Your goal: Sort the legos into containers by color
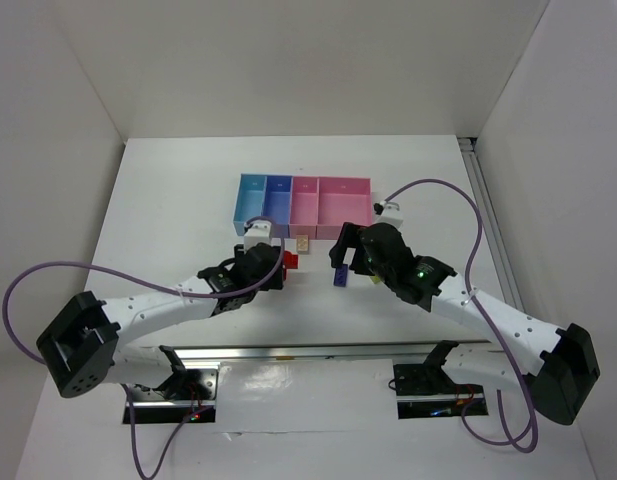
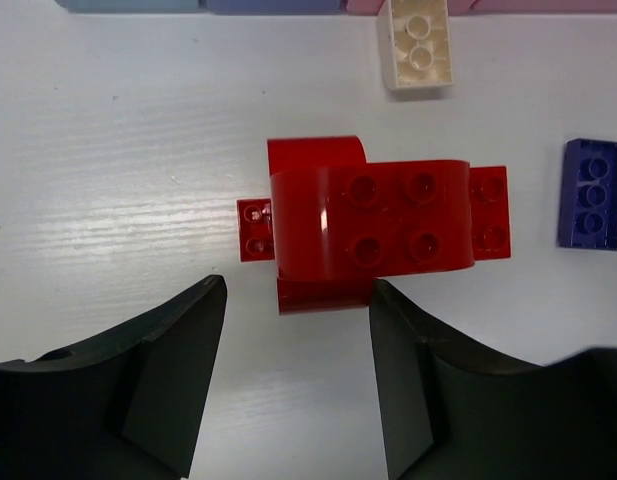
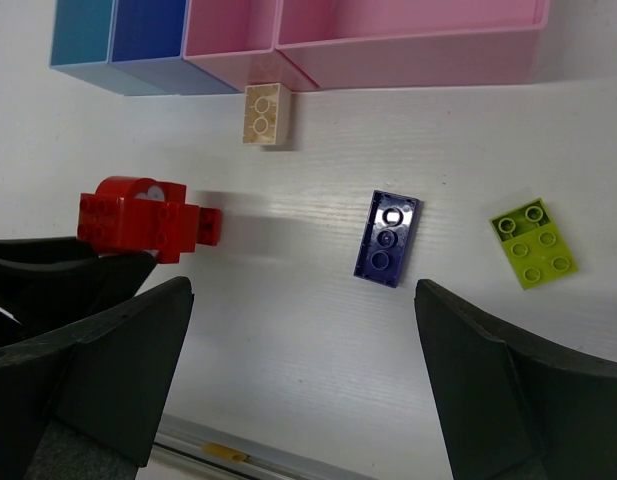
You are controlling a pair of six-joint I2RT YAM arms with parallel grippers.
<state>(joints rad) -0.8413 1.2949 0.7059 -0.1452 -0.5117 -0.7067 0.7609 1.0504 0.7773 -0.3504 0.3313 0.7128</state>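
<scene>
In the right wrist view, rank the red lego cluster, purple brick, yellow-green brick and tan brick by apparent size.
1. red lego cluster, clearly largest.
2. purple brick and yellow-green brick: too alike to rank.
3. tan brick, smallest, though it may lie farther from the camera.

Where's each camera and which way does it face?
Top external: above and behind, looking down on the table; left arm and right arm show.
Left wrist: arm-mounted, looks down on the red legos; open left gripper shows.
Right wrist: arm-mounted, looks down at the purple lego and bins; open right gripper shows.
Shared: both wrists see the tan lego.
</scene>
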